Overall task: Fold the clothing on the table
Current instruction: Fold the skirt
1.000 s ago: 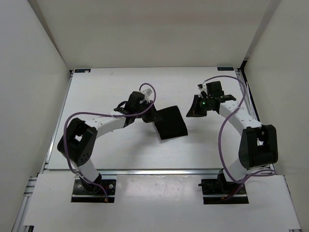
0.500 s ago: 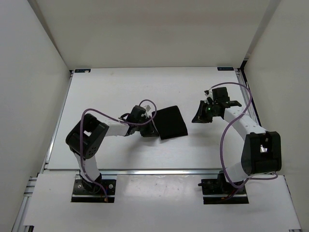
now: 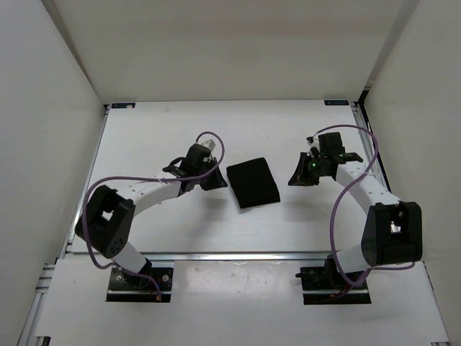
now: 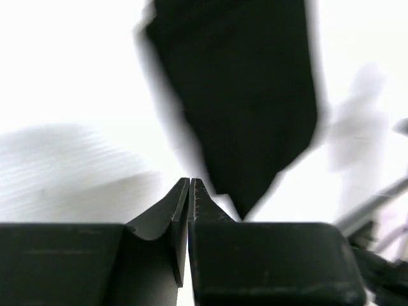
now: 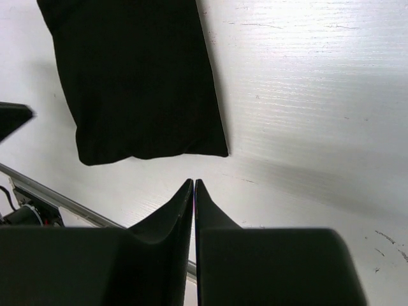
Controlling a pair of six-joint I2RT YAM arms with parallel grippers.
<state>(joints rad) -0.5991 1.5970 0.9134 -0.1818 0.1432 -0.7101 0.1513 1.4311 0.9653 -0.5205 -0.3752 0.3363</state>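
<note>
White table (image 3: 158, 130) lies under my left arm. The left gripper (image 3: 214, 180) sits just beside the left edge of the clothing (image 3: 253, 183), its jaws pressed together on nothing. My left wrist view is smeared, so I can't say whether the tips brush the cloth. The garment lies mid-table between the two arms as a compact black rectangle, flat, with tidy edges. To its right, set apart from it, the right gripper (image 3: 299, 176) is likewise closed and empty.

I judge the fold to be nearly or fully done. To finish well, I'd lift both wrists straight up before swinging away, so no fingertip drags a layer open. If another fold is wanted, I'd open the jaws first and pinch a corner through every layer.
</note>
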